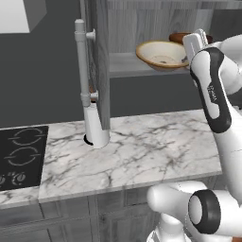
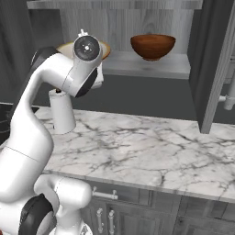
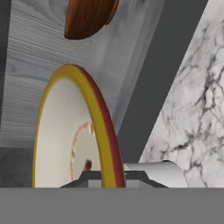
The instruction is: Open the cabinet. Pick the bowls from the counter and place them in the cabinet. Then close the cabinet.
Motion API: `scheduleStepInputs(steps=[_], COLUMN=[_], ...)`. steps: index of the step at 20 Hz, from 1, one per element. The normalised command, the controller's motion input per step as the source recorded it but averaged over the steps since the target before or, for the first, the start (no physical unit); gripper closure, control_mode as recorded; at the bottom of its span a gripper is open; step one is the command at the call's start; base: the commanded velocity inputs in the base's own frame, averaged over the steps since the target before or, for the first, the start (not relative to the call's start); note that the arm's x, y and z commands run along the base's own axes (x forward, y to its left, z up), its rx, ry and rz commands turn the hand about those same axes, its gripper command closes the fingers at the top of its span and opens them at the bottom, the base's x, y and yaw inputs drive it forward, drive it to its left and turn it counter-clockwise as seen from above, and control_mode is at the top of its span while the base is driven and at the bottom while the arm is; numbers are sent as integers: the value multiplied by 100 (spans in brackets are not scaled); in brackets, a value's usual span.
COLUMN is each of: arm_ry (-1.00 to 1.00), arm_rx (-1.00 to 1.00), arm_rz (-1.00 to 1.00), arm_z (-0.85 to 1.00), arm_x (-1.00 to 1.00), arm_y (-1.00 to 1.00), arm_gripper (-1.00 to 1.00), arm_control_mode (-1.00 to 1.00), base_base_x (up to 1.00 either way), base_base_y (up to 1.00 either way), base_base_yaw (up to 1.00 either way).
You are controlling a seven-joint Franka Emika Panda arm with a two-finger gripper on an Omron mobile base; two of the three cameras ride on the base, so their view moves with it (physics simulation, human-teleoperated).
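Two bowls are up at the grey shelf (image 2: 151,65) of the open cabinet (image 1: 100,71). One is the cream bowl (image 1: 162,54), wide and shallow with a tan rim; the reddish-brown bowl (image 2: 153,46) sits beside it, apart from it. At the cream bowl's rim, the gripper (image 3: 107,177) is clamped, jaws nearly shut with the rim between the fingertips, as the hand view shows edge-on. Below the shelf, the white marble counter (image 1: 142,156) carries a white cylindrical container (image 2: 62,112) near the open door's edge, with the black cooktop (image 1: 21,158) further to the left.
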Motion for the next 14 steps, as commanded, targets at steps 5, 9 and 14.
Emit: scheduleStepInputs(steps=[5,9,14], arm_ry=[-5,0,0], arm_rx=[0,0,0], arm_rz=[-2,-2,0], arm_z=[1,0,0], arm_x=[30,32,40], arm_y=[12,11,0], arm_gripper=[100,100,100], arm_control_mode=[-100,-100,-100], base_base_x=[0,0,0], base_base_y=[0,0,0], base_base_yaw=[0,0,0])
